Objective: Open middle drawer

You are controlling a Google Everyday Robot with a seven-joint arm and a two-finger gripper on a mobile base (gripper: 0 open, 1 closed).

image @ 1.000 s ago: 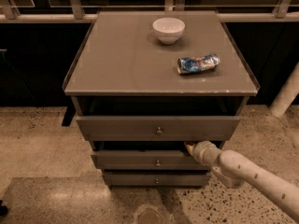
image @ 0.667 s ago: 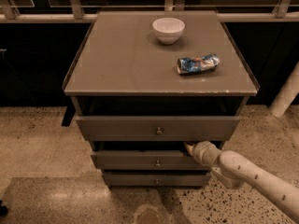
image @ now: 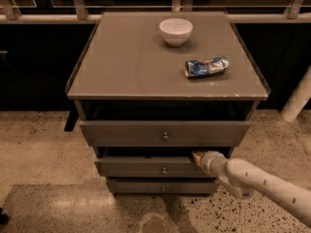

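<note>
The grey cabinet has three drawers stacked under its top. The middle drawer point(image: 146, 167) is a shallow grey front with a small round metal knob point(image: 164, 170), and it stands slightly out from the cabinet. The top drawer point(image: 126, 132) above it also stands out a little. The bottom drawer point(image: 146, 186) sits below. My gripper point(image: 198, 157), at the end of the white arm point(image: 262, 183) coming from the lower right, is at the top edge of the middle drawer, right of its knob and under the top drawer.
On the cabinet top point(image: 126, 67) stand a white bowl point(image: 175, 31) and a crumpled blue can. A railing with dark glass runs behind. A white post point(image: 297, 101) stands at the right. The floor is speckled stone.
</note>
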